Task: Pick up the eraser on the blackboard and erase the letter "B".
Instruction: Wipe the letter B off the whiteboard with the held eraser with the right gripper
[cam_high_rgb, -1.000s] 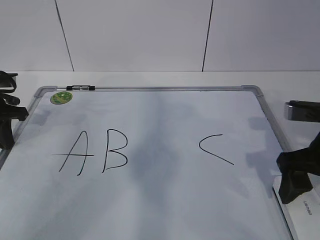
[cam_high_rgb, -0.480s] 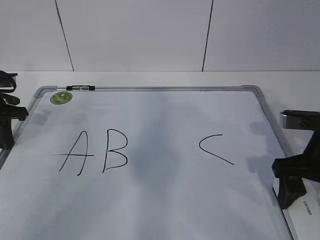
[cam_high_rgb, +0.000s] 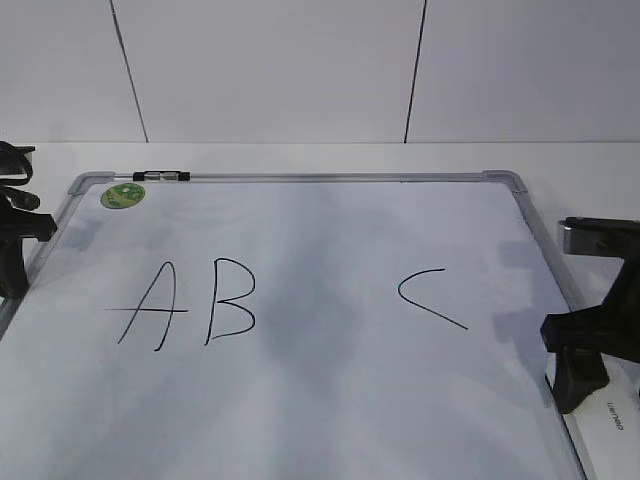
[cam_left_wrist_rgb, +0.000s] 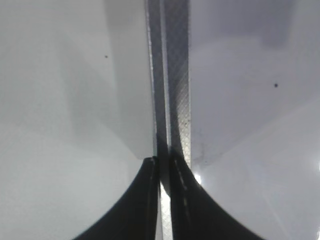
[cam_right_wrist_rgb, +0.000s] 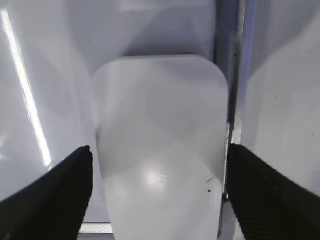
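Note:
The blackboard (cam_high_rgb: 330, 240) is a white dry-erase board with a grey frame, lying flat. The letter "B" (cam_high_rgb: 230, 300) is drawn in black left of centre, beside an A (cam_high_rgb: 150, 305). The white glossy eraser (cam_high_rgb: 612, 418) lies at the board's near right corner, against the frame. In the right wrist view the eraser (cam_right_wrist_rgb: 160, 125) fills the middle. My right gripper (cam_high_rgb: 585, 385) is open, and its fingers (cam_right_wrist_rgb: 159, 170) straddle the eraser without touching it. My left gripper (cam_high_rgb: 15, 270) is shut, and it hangs over the board's left frame (cam_left_wrist_rgb: 162, 165).
An angular C (cam_high_rgb: 430, 297) is drawn right of centre. A round green sticker (cam_high_rgb: 122, 195) and a small black-and-silver marker (cam_high_rgb: 160, 176) sit at the board's far left corner. A white wall stands behind the table.
My right gripper has shifted a little to the left and lower over the eraser. The left arm and the board have not moved.

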